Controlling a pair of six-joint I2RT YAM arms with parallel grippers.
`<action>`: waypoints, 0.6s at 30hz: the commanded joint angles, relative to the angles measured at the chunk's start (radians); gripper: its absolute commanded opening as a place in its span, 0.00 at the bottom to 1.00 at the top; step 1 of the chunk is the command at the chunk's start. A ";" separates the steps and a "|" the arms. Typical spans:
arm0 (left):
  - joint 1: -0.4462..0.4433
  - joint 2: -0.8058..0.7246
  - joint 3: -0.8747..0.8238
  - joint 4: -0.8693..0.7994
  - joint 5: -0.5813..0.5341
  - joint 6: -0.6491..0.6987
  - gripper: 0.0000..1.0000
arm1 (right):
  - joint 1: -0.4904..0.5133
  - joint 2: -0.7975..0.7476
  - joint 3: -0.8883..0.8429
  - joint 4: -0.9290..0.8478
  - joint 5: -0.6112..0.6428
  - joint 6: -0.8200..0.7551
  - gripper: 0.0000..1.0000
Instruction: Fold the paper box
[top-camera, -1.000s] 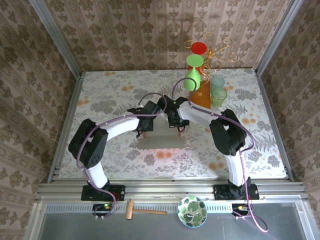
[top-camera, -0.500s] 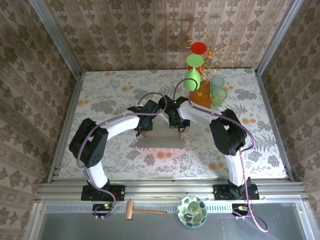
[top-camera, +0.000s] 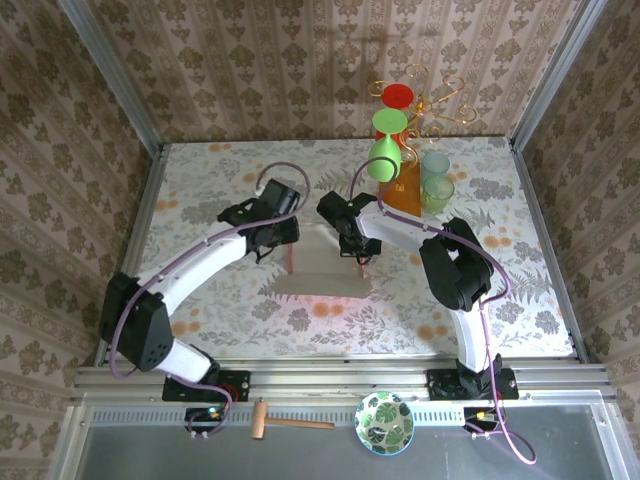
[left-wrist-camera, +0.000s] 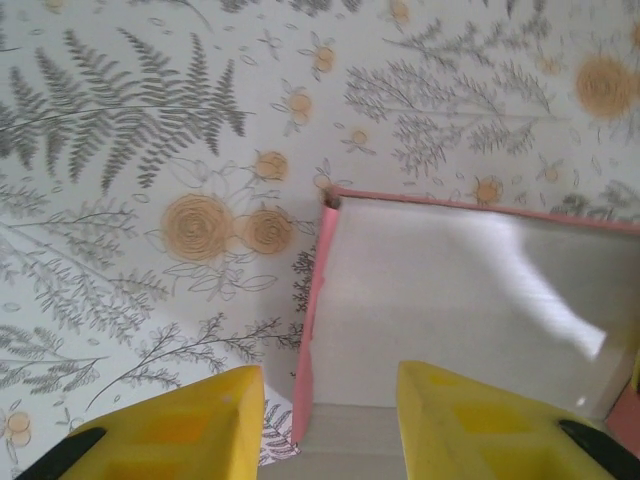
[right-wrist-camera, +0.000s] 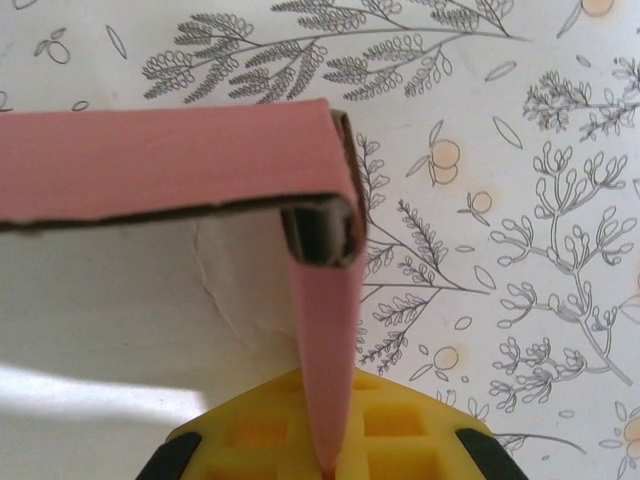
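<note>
Floral-print cloth covers the table, and near its middle lies the pink thin-cardboard paper box, pale inner side up. The right tool is clamped on the raised right wall, pinning it upright. The left tool hovers above the left wall with its fingers apart, gripping nothing. To fold well, I'd judge it should settle squarely astride that wall near the corner, then close while the right one steadies the box.

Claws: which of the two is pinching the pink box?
The right claw: it is shut on an upright pink wall of the box. The left claw is open, its yellow fingers apart well above another wall.
</note>
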 joint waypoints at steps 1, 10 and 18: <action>0.037 -0.102 -0.007 -0.060 0.006 -0.097 0.37 | -0.007 0.000 0.018 -0.071 -0.027 0.121 0.00; 0.127 -0.222 0.077 -0.307 -0.003 -0.278 0.31 | -0.007 -0.078 0.005 -0.113 -0.173 0.514 0.00; 0.123 -0.261 0.173 -0.422 -0.020 -0.323 0.35 | -0.012 -0.101 -0.072 -0.072 -0.416 0.911 0.00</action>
